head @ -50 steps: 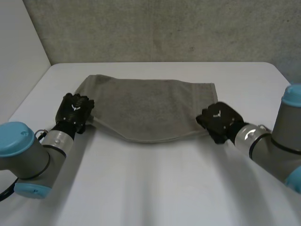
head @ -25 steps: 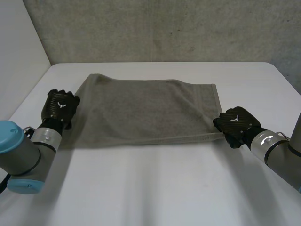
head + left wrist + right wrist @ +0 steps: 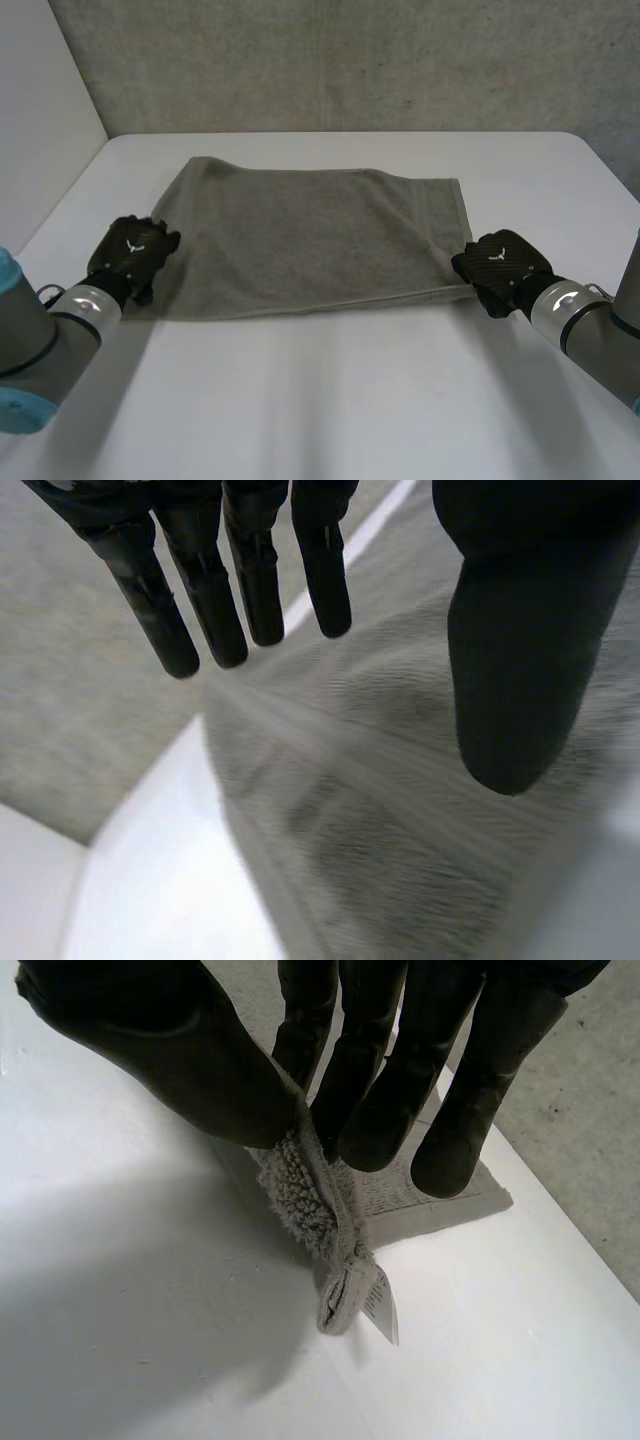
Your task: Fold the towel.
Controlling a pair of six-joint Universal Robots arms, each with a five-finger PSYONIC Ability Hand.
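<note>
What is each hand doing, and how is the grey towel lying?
Grey terry towel: spread flat on the white table, near right corner pinched up.
Black left hand: open, fingers straight above the towel's near left corner.
Black right hand: shut on the right corner.

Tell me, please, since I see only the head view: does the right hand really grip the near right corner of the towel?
Observer: Yes. In the right wrist view the right hand pinches the corner of the towel between its thumb and fingers.
Operator: Does the left hand grip its corner too?
Observer: No. In the left wrist view the left hand has straight fingers held apart from the thumb. The towel lies beneath them and is not gripped.
Operator: Is there something else at the right corner?
Observer: Yes, a small white label hangs from the pinched corner, below the fingers.
</note>
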